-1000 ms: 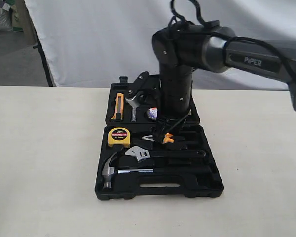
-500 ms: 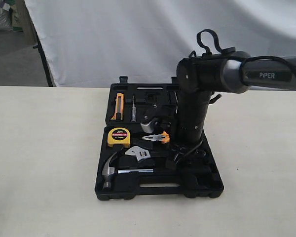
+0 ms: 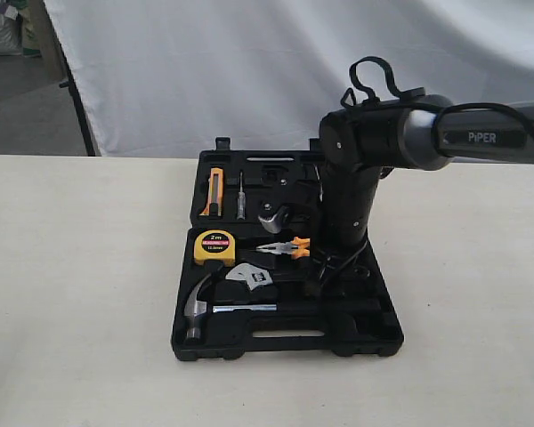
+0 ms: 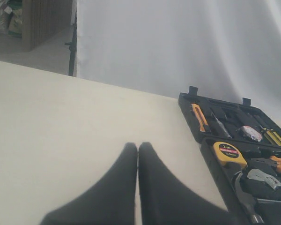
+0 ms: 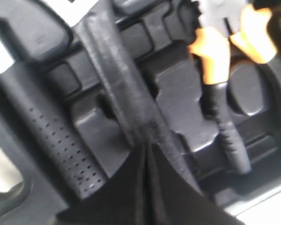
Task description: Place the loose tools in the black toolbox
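Pressing its two fingers together with nothing between them, the right claw (image 5: 146, 149) is closed. Its tips are at the black handle of the adjustable wrench (image 3: 254, 276); whether they touch it I cannot tell. The wrench lies in the front half of the open black toolbox (image 3: 285, 349), and the claw hammer (image 3: 215, 308) lies just beside it, nearer the slot handle. Orange-handled pliers (image 3: 289, 248) and a yellow tape measure (image 3: 215, 246) lie behind them. A small tape roll (image 4: 251, 133) sits in the rear half. Well apart, the left claw (image 4: 138, 147) is closed and empty above the bench (image 3: 71, 311).
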